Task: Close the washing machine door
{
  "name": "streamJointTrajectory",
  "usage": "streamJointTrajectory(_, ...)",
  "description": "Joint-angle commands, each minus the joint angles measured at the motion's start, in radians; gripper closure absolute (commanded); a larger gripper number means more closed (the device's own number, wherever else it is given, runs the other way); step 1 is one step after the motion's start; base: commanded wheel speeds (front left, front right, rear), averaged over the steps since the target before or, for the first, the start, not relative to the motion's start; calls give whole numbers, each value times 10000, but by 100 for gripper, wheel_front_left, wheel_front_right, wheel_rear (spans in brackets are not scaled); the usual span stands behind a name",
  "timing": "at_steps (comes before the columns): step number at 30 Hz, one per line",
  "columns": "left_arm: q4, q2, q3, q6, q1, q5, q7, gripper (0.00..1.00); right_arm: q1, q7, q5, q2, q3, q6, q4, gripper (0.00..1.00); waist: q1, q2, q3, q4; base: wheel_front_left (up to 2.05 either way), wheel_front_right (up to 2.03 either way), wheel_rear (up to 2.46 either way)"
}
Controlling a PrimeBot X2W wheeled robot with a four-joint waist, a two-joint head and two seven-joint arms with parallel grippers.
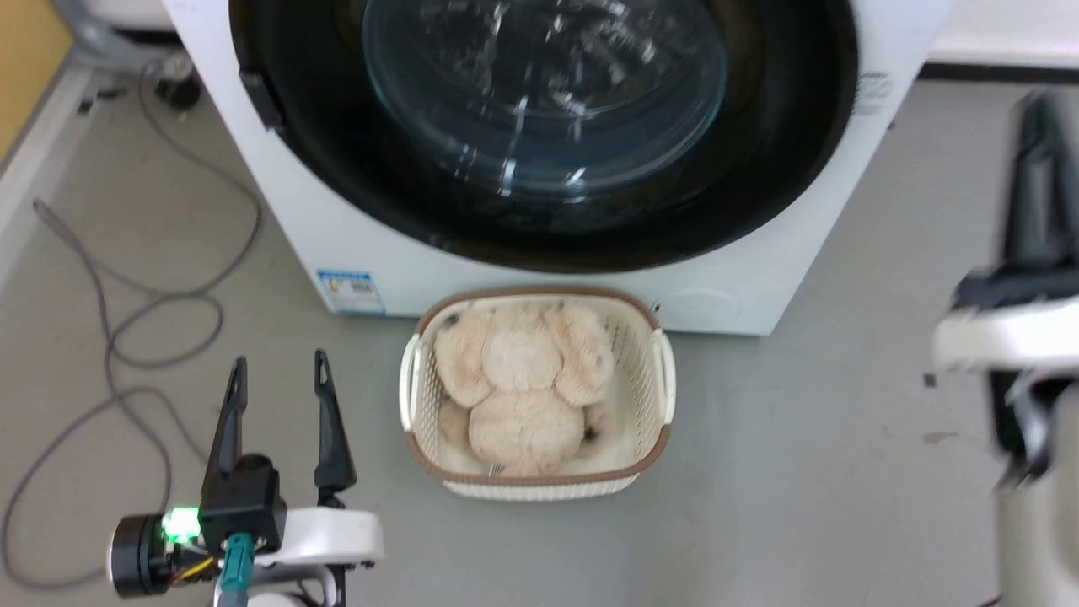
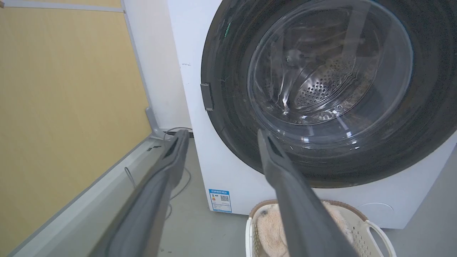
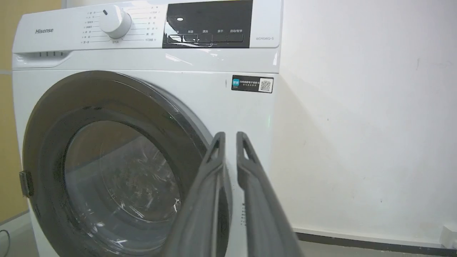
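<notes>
1. Released and spread on nothing: the left gripper, low over the floor, left of the basket and well short of the washing machine.
2. Up and ahead of it, a small dark tab on the left edge of the washing machine door. Judged to be the hinge side, so the catch is probably on the right.
3. Door lying against the white front and spanning nearly its whole width. Looks shut or all but shut; cannot tell from these angles whether it is latched.
4. Handling, as a judgement: rigid and fairly heavy, swinging on its hinge. Glass bowl smooth, slippery and breakable, so best left alone. No grasp needed; a flat, firm push on the black rim opposite the tab should do.
5. Raised at the far right and blurred in the head view: the right gripper. Fingers drawn nearly together on nothing and aimed towards the door's right rim.
</notes>
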Motion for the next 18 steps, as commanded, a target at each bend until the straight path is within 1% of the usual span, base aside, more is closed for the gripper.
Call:
streamJointTrajectory(1,30,63,43,55,141,52,-44,0,321,-32,-78,99,86,-7,-101,0,1,0,-325,-228,0,0,0)
streamJointTrajectory(4,71,77,67,44,372,35,-44,0,1154,-32,-191,386,314,-7,-369,0,1,0,-586,-296,0,0,0)
streamJointTrajectory(7,144,97,42,-31,543,17,-44,0,1962,-32,-260,631,241,-7,-502,0,1,0,-851,-263,0,0,0)
streamJointTrajectory(11,195,104,19,-108,761,1,-44,0,3056,-32,-140,767,226,-7,-417,0,1,0,-1185,-184,0,0,0)
streamJointTrajectory(15,203,113,-13,-214,1029,-28,-44,0,4057,-32,659,780,398,-7,-321,0,1,0,-1515,-116,0,0,0)
streamJointTrajectory(18,174,125,-42,-318,1168,-44,-44,0,4566,-32,998,782,621,-7,-437,0,1,0,-1585,-91,0,0,0)
